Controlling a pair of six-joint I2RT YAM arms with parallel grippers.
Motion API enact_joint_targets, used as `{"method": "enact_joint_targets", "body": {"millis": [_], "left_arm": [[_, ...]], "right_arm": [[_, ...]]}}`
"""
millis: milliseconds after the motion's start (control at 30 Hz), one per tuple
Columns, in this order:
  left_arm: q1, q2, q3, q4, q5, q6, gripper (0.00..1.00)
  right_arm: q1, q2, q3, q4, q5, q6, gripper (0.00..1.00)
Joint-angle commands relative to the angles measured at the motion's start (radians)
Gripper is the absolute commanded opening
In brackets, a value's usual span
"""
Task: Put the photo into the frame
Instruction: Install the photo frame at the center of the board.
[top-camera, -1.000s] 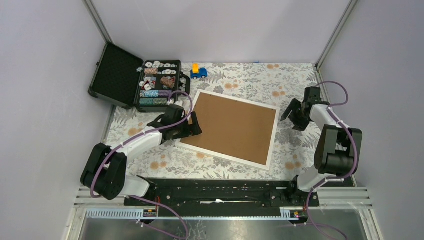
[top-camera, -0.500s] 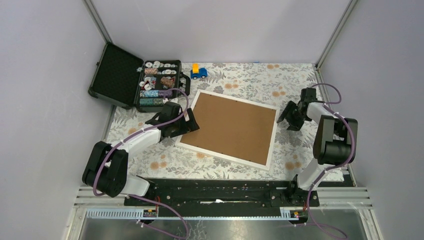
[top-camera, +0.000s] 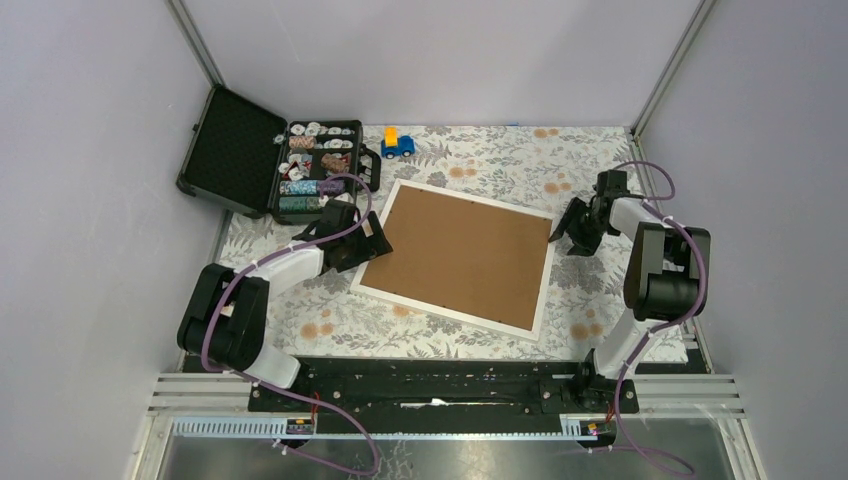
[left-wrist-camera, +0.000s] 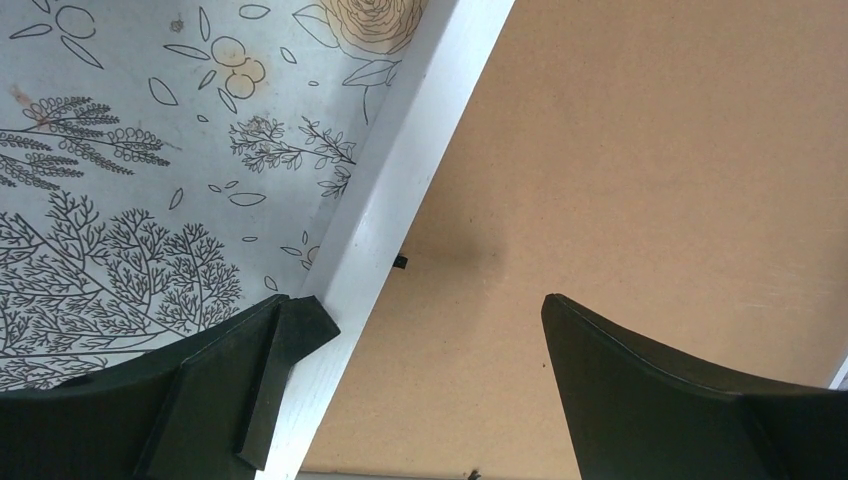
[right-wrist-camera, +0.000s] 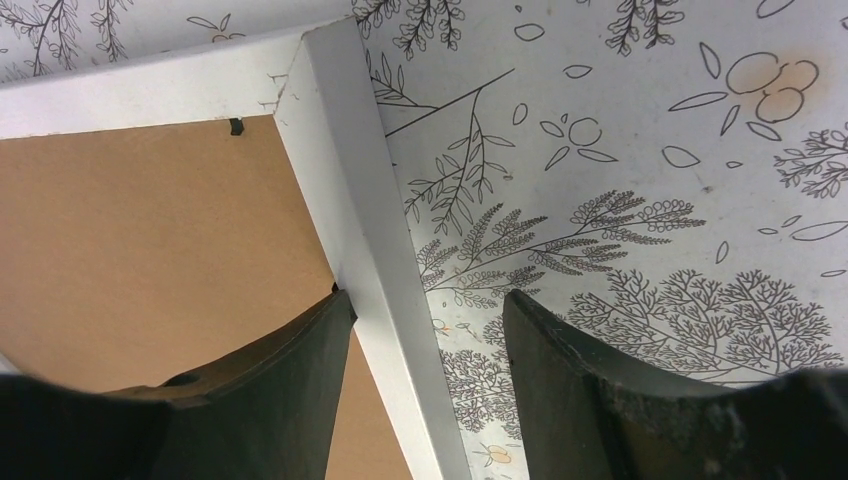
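Note:
The frame (top-camera: 547, 270) lies face down on the floral cloth, its brown back up inside thin white moulding. The photo is hidden from every view. My left gripper (top-camera: 370, 240) is open and straddles the frame's left moulding (left-wrist-camera: 400, 190): one finger over the cloth, the other over the brown back, gripper midpoint (left-wrist-camera: 425, 303). My right gripper (top-camera: 563, 232) straddles the right moulding (right-wrist-camera: 345, 170) near the far right corner. Its inner finger touches the moulding's inner side. The outer finger stands apart over the cloth, and this gripper (right-wrist-camera: 428, 296) is part shut.
An open black case (top-camera: 235, 150) with small items in compartments stands at the far left. A blue and orange toy car (top-camera: 397, 145) sits beyond the frame. Metal posts and grey walls bound the table at both sides.
My right gripper has moved left onto the frame's right edge and narrowed its jaws. My left gripper has drawn back a little to the left and further away.

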Motion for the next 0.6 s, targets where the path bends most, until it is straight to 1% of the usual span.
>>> {"method": "enact_joint_targets", "body": {"millis": [0,133,433,500,567], "left_arm": [[-0.009,0.003,0.004,0.043,0.048,-0.003,0.99],[-0.01,0.015,0.009,0.043,0.068,0.018,0.99],[-0.014,0.081,0.018,0.073,0.162,0.031,0.99],[-0.017,0.092,0.021,0.074,0.174,0.032,0.99],[-0.024,0.099,0.024,0.073,0.175,0.035,0.99]], "right_arm": [[0.019,0.045,0.038,-0.025,0.038,-0.025,0.64],[0.036,0.076,0.055,-0.051,0.044,-0.039,0.64],[0.129,0.165,0.147,-0.126,0.142,-0.05,0.64],[0.175,0.202,0.178,-0.157,0.172,-0.046,0.64],[0.219,0.258,0.235,-0.204,0.234,-0.035,0.64]]}}
